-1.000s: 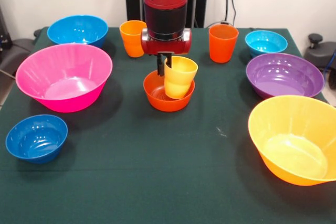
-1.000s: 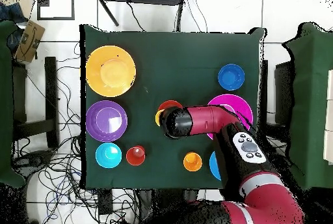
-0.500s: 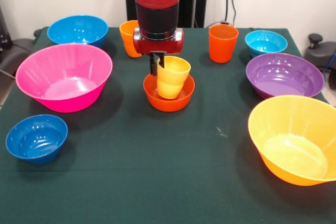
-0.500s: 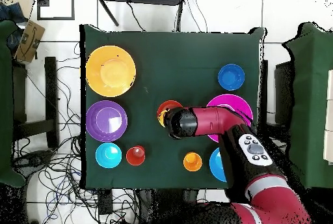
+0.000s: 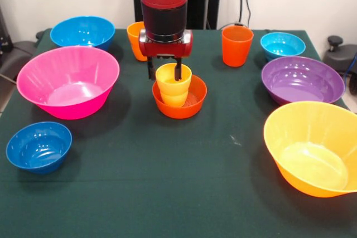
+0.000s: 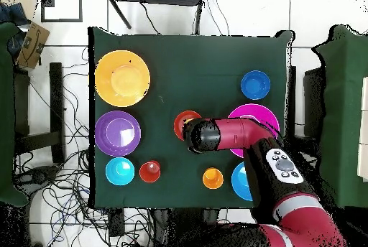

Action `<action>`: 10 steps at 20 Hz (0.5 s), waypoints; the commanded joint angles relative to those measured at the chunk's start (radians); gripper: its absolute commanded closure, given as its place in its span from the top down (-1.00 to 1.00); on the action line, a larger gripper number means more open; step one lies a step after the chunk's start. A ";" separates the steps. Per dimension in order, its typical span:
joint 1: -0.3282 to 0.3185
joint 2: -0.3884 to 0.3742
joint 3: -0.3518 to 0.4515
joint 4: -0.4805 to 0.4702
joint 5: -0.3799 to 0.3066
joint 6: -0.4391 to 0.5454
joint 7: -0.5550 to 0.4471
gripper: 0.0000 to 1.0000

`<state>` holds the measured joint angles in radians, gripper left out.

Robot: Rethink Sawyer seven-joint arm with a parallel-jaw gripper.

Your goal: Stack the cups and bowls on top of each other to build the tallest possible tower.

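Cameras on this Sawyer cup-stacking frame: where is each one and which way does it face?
Front view: across the table, facing the robot; shows the arm's red lower end and gripper around the yellow cup upright in the small orange-red bowl.
Overhead view: above the table, looking straight down; shows the arm reaching in from the bottom right, its base out of view.
Shared: all bowls and cups, turned half round.

Yellow cup upright in small orange-red bowl, other cups & bowls scattered round.
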<state>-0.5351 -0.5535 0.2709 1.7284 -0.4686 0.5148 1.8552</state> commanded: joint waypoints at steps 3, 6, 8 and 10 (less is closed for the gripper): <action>-0.028 0.027 0.096 -0.006 -0.065 0.099 -0.185 1.00; -0.027 0.007 0.099 0.012 -0.065 0.100 -0.179 1.00; -0.031 0.001 0.104 0.024 -0.067 0.094 -0.178 1.00; -0.034 -0.010 0.114 0.034 -0.062 0.098 -0.182 1.00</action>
<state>-0.5613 -0.5537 0.2813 1.7289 -0.4686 0.5379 1.8552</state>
